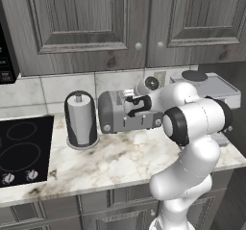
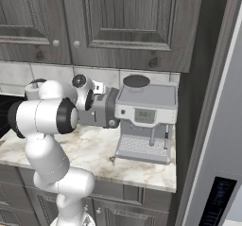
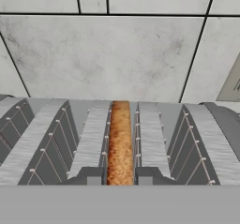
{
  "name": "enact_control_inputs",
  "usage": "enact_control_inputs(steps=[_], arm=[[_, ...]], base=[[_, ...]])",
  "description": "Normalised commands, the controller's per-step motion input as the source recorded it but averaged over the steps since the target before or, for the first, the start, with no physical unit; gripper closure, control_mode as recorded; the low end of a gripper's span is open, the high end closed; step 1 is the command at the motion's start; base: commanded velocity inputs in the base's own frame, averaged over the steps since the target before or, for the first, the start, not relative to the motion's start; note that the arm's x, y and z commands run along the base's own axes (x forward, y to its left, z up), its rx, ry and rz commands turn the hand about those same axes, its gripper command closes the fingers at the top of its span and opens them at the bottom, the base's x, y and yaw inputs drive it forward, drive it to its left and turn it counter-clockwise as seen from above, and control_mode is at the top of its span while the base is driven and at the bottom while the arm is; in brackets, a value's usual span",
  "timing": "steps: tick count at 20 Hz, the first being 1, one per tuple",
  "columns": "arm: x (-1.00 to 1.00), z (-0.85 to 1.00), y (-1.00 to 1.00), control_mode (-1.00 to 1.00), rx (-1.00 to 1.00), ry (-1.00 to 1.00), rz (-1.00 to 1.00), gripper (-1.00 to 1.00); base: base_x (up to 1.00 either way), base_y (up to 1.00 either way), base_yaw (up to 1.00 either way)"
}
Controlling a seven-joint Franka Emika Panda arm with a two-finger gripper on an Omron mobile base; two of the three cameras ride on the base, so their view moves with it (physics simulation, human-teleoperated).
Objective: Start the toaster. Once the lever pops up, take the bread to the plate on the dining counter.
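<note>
The bread [image 3: 120, 141] stands edge-up inside one slot of the toaster [image 1: 115, 112], flanked on both sides by the wire guides of that slot. The toaster sits on the marble counter [image 1: 120, 157] against the tiled wall, between the paper-towel holder [image 1: 80, 120] and the coffee machine [image 2: 145, 118].

The end effector [image 3: 120, 183] is positioned directly above the bread slot, with its fingers closed narrowly around the near edge of the bread; whether they actually clamp it cannot be confirmed. In the left base view, the arm reaches over the toaster top but leaves the levers visible.

Progress, as judged: the slice remains in its slot, so removal and transfer are not yet done. Whether the toasting cycle has run cannot be determined. Remaining steps: lift the slice clear, carry it to the plate, release.

Count: one bread slice, one toaster, one paper-towel holder, one coffee machine, one cooktop [image 1: 21, 149].
</note>
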Motion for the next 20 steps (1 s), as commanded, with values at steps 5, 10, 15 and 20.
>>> enact_control_inputs(steps=[5,10,15,20], arm=[[0.0,0.0,0.0,-1.0,0.0,0.0,0.0,1.0],[0.0,0.0,0.0,-1.0,0.0,0.0,0.0,1.0],[0.0,0.0,0.0,-1.0,0.0,0.0,0.0,1.0],[0.0,0.0,0.0,-1.0,0.0,0.0,0.0,1.0]], base=[[0.0,0.0,0.0],[0.0,0.0,0.0],[0.0,0.0,0.0],[0.0,0.0,0.0]])
